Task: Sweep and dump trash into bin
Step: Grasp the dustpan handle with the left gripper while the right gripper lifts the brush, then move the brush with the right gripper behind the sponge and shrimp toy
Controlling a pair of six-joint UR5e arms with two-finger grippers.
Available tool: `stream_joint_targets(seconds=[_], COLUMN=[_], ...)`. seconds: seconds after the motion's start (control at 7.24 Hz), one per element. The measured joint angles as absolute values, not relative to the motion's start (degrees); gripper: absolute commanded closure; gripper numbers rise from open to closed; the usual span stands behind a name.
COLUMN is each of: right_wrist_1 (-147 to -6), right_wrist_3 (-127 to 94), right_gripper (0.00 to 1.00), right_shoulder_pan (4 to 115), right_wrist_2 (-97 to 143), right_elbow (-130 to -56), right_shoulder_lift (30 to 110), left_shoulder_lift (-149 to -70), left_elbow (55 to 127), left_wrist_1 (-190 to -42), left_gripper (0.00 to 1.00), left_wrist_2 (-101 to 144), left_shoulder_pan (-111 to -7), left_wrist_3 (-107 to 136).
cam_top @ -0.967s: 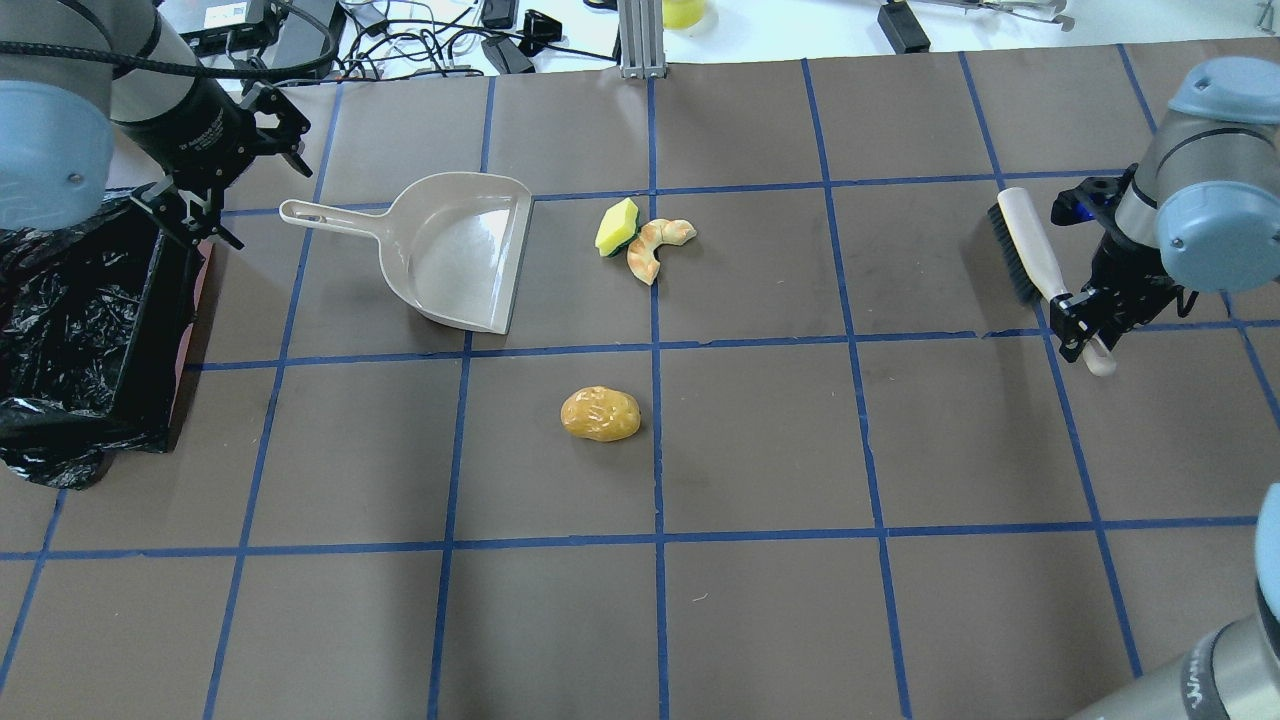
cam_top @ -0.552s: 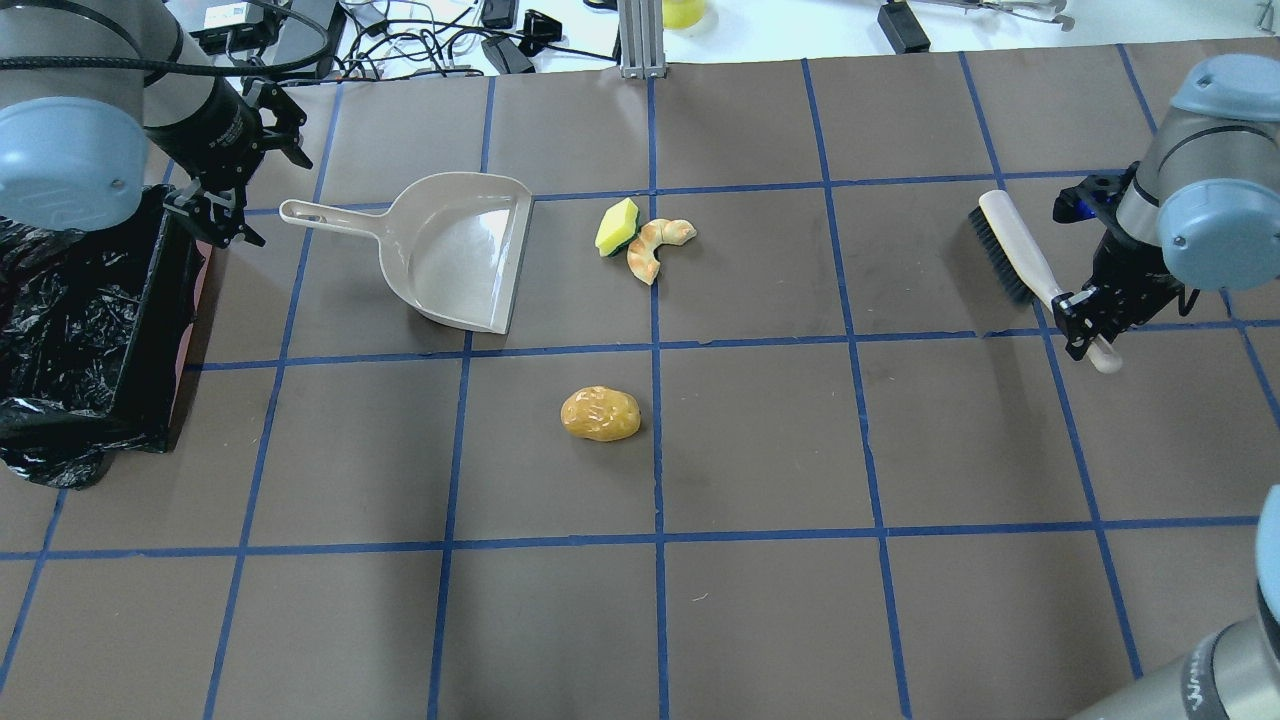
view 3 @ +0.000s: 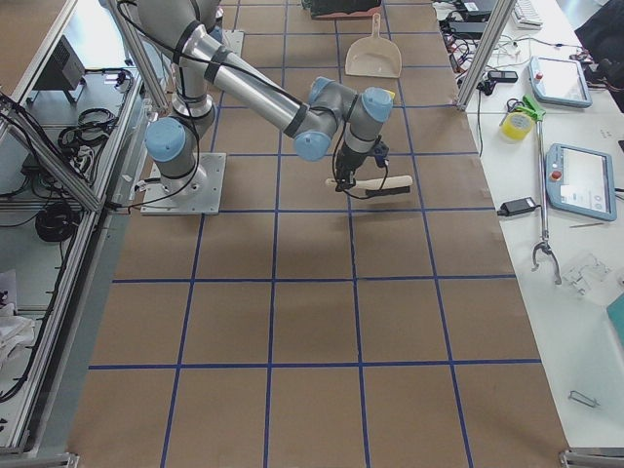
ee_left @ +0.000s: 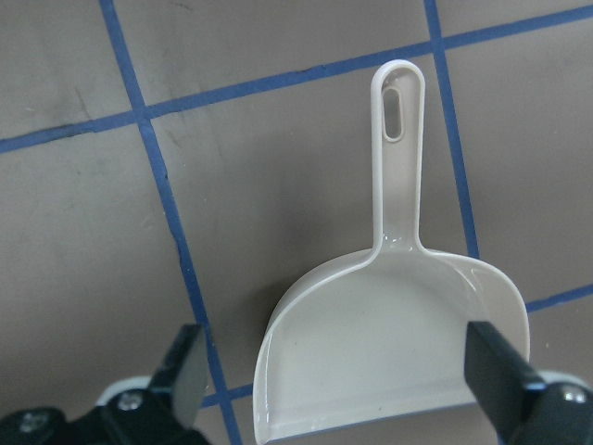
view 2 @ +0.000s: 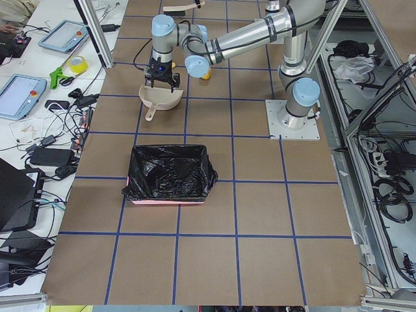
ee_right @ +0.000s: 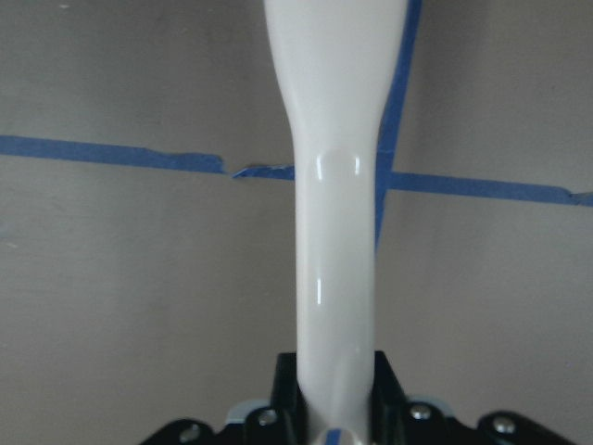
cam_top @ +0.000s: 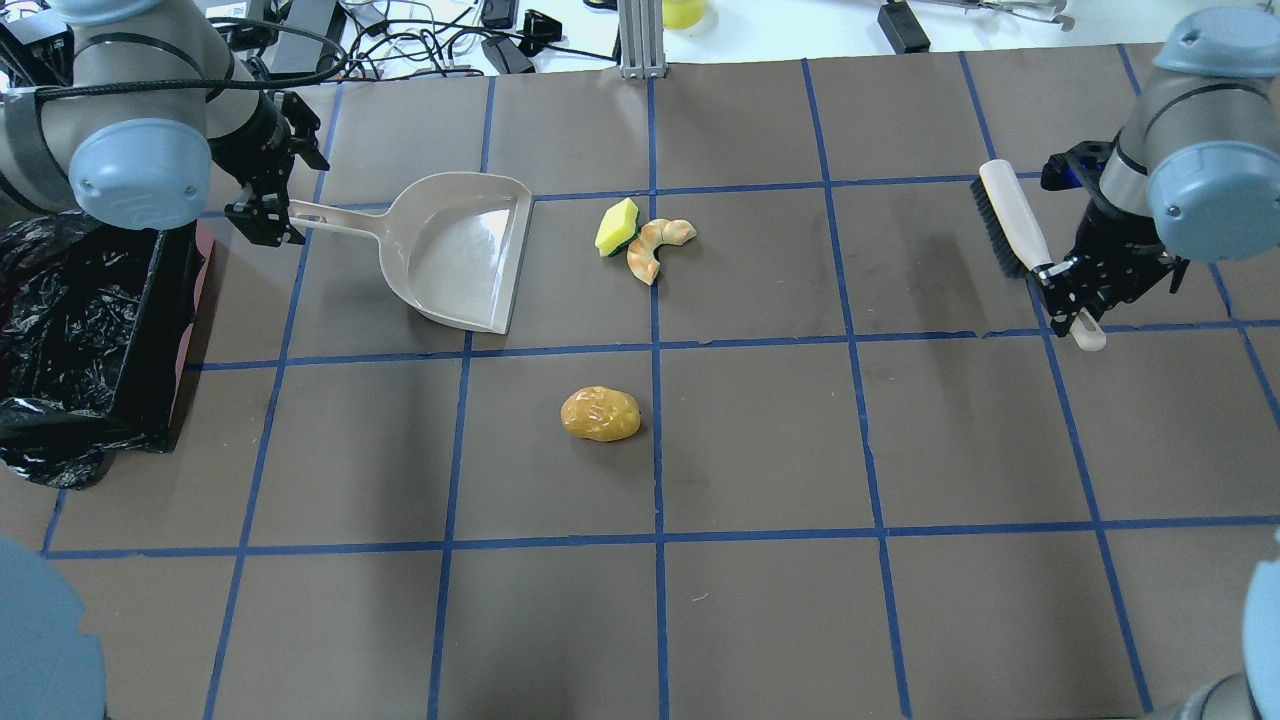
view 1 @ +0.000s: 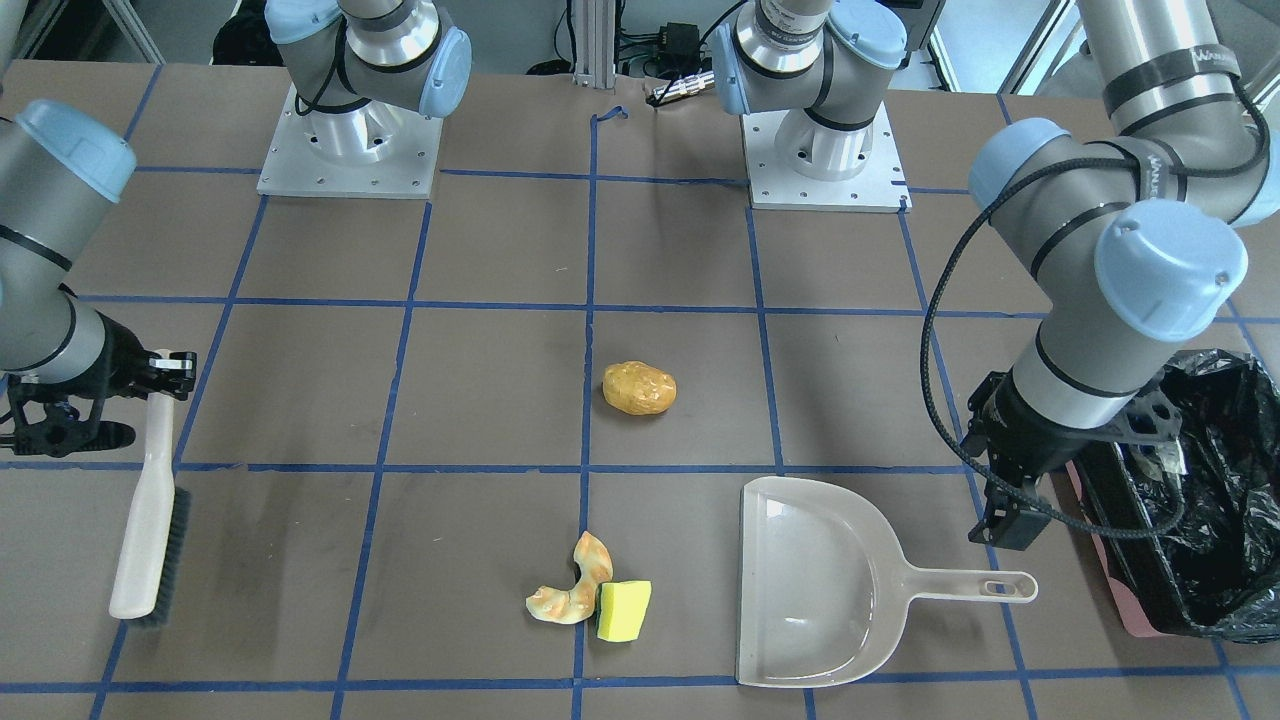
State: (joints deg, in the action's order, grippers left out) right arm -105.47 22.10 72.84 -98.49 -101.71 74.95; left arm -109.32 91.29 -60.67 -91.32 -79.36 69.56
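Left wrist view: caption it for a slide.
Open left gripper frames the empty beige dustpan, handle pointing away from the camera.

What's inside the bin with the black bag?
Only the crinkled black bag shows inside the bin; its folds hide the bottom. The potato piece, croissant piece and sponge all lie on the table.

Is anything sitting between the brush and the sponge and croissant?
Nothing visible does. Only open mat lies between the brush, held by the right gripper, and the croissant and sponge; the dustpan lies on their far side.
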Motion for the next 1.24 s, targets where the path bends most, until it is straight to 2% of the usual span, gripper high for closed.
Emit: stream_joint_targets(seconds=[0.55, 0.97, 1.24], right_wrist_1=[-100.43, -99.47, -97.83], right_wrist_3=[-2.39, -15.61, -18.32], right_gripper=[0.87, 0.89, 0.89], right_shoulder_pan=[91.23, 102.15, 104.83], right_wrist_2=[-99.22, -99.21, -98.93], right_elbow=[-99.60, -94.93, -91.06], right_shoulder_lift=[75.87, 70.83, 66.95], left_shoulder_lift=[-117.93, -122.38, -124.15], left_elbow=[84.00, 81.97, 81.65], left_wrist_1=[-59.93, -60.47, -60.56], left_gripper=[0.02, 0.02, 0.02], left_wrist_2=[-91.64, -91.69, -91.75], left_shoulder_pan=[-79.36, -79.37, -79.36], left_wrist_3=[70.86, 71.34, 71.36])
